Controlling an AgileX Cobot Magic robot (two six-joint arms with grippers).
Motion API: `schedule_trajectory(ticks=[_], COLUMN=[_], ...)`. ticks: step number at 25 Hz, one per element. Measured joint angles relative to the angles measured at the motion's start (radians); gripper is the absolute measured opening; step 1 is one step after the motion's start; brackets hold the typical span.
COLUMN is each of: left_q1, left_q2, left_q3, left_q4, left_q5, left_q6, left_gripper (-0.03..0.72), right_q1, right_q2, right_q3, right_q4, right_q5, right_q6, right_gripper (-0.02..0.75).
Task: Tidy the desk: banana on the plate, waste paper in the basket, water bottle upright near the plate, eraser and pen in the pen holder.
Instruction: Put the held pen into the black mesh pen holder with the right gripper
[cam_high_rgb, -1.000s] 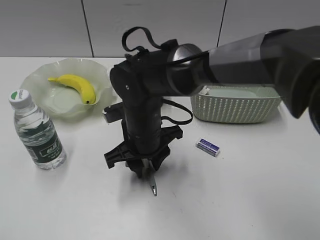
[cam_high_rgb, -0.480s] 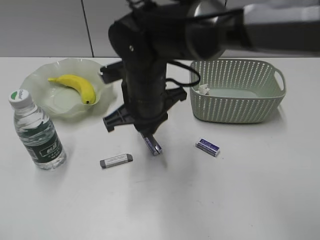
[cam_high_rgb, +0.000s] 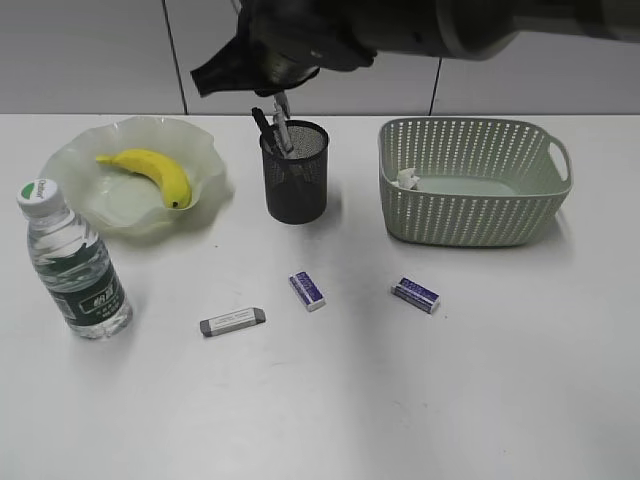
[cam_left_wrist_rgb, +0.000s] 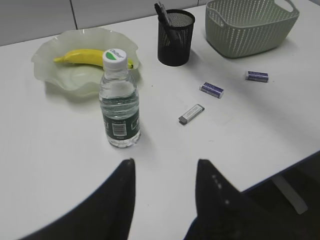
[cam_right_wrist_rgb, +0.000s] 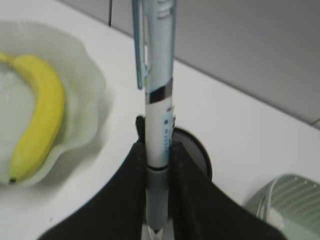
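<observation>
The right hand (cam_right_wrist_rgb: 158, 200), two dark fingers pressed together, is clamped on a pale blue-grey pen (cam_right_wrist_rgb: 156, 100) with a black band. The pen stands upright between the fingers, its clip end pointing away from the hand and its tip low between them. In the exterior view this hand (cam_high_rgb: 282, 105) hangs directly over the black metal-mesh cylindrical pen holder (cam_high_rgb: 295, 172), with the pen (cam_high_rgb: 284, 128) reaching down into the holder's mouth beside a dark pen already standing in it.

The pen holder stands upright on the plain white counter (cam_high_rgb: 480, 400). Just to its left is the translucent pale-green plate with a ruffled rim (cam_high_rgb: 70, 160), and the curved yellow banana (cam_high_rgb: 150, 172) lies in it. Further left and nearer the camera, the small clear water bottle with a dark green label and white cap (cam_high_rgb: 72, 262) stands upright near the plate. To the right of the pen holder sits the pale sage-green slotted plastic basket (cam_high_rgb: 470, 215), with a small white crumpled paper wad (cam_high_rgb: 406, 179) inside at its left end.

In front of the pen holder lie three small erasers: a grey one (cam_high_rgb: 232, 321) to the left, a purple-and-white one (cam_high_rgb: 308, 290) almost straight ahead, and another purple-and-white one (cam_high_rgb: 415, 294) to the right.

The left hand (cam_left_wrist_rgb: 165, 192) hovers apart from everything, fingers spread and empty, the bottle (cam_left_wrist_rgb: 119, 102) beyond it.
</observation>
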Motion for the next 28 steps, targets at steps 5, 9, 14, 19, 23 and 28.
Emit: schedule_trajectory(ticks=[5,9,14,19,23,28], left_q1=[0.0,0.0,0.0,0.0,0.0,0.0], left_q2=[0.0,0.0,0.0,0.0,0.0,0.0], left_q3=[0.0,0.0,0.0,0.0,0.0,0.0], left_q4=[0.0,0.0,0.0,0.0,0.0,0.0], left_q5=[0.0,0.0,0.0,0.0,0.0,0.0], left_q6=[0.0,0.0,0.0,0.0,0.0,0.0], left_gripper=[0.303,0.302,0.301,0.301,0.301,0.301], right_q1=[-0.068,-0.135,-0.163,-0.168,-0.167,-0.17], right_q2=[0.053,0.101,0.148,0.189,0.209,0.236], right_q3=[0.0,0.0,0.0,0.0,0.0,0.0], right_q4=[-0.253,-0.3,-0.303,-0.303,-0.287,-0.279], right_q5=[-0.104,-0.254,-0.253,-0.336,-0.29,-0.248], right_q6=[0.351,0.414,0.429,0.429,0.428,0.428], right_gripper=[0.113,0.113,0.113,0.113,0.113,0.113])
